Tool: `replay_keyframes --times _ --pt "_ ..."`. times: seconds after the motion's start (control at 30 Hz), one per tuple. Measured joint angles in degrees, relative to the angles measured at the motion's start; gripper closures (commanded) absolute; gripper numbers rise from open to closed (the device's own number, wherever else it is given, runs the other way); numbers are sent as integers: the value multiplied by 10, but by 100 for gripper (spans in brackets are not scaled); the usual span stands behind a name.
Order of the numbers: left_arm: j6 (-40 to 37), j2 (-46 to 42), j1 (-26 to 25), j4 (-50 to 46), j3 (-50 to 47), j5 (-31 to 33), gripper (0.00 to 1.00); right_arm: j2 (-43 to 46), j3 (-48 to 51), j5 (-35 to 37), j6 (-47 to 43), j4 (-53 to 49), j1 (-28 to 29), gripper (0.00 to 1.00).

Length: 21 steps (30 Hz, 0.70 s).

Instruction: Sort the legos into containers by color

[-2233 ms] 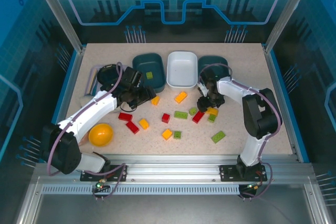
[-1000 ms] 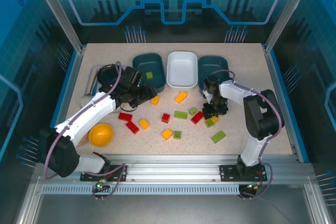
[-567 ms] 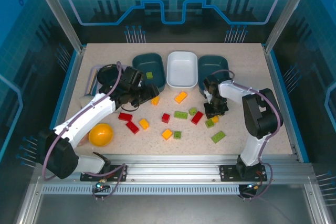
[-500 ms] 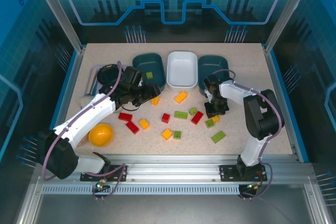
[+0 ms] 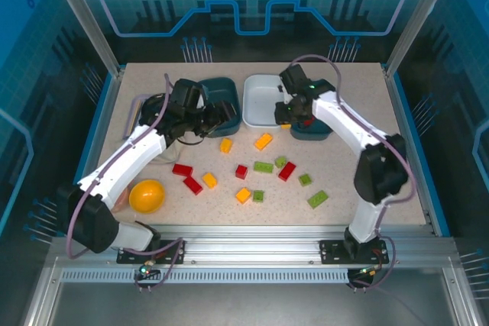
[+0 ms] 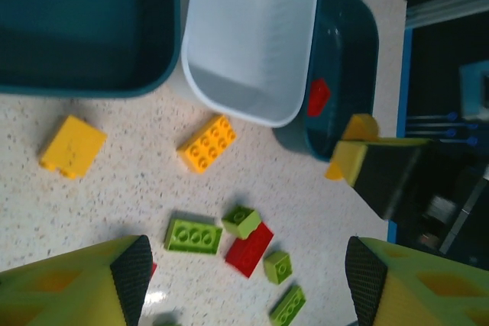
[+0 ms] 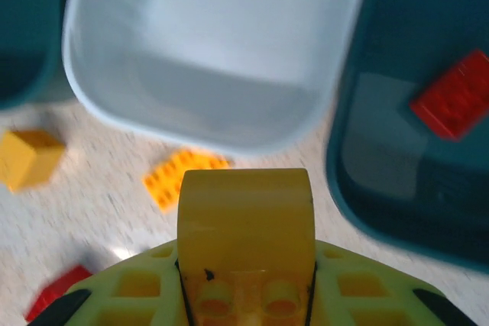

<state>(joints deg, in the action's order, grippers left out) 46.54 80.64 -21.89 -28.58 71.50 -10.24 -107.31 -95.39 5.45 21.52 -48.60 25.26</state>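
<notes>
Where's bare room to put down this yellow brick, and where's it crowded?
The white tray is empty, just ahead of the yellow brick in the right gripper. Bare table lies right of the right teal tray. Loose legos crowd the middle strip in front of the trays.

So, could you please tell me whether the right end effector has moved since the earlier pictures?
Yes. The right end effector moved farther from the arm bases, up to the near rim of the white tray, gripping a yellow brick.

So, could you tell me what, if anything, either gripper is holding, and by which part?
The right gripper clamps a yellow brick by its two opposite sides; the left gripper holds nothing.
</notes>
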Motion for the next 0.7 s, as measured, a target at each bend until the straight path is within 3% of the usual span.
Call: replay_keyframes --times 0.23,0.4,0.6,0.7 --pt "0 42 52 5 22 -3 29 -217 -209 3 43 -15 0 77" --pt "0 47 65 -11 22 1 29 -337 -343 5 64 -47 0 67" --pt "0 41 75 -57 22 20 29 -399 -428 1 72 -84 0 44" --pt "-2 24 75 -79 16 31 29 -394 -437 0 63 -89 2 42"
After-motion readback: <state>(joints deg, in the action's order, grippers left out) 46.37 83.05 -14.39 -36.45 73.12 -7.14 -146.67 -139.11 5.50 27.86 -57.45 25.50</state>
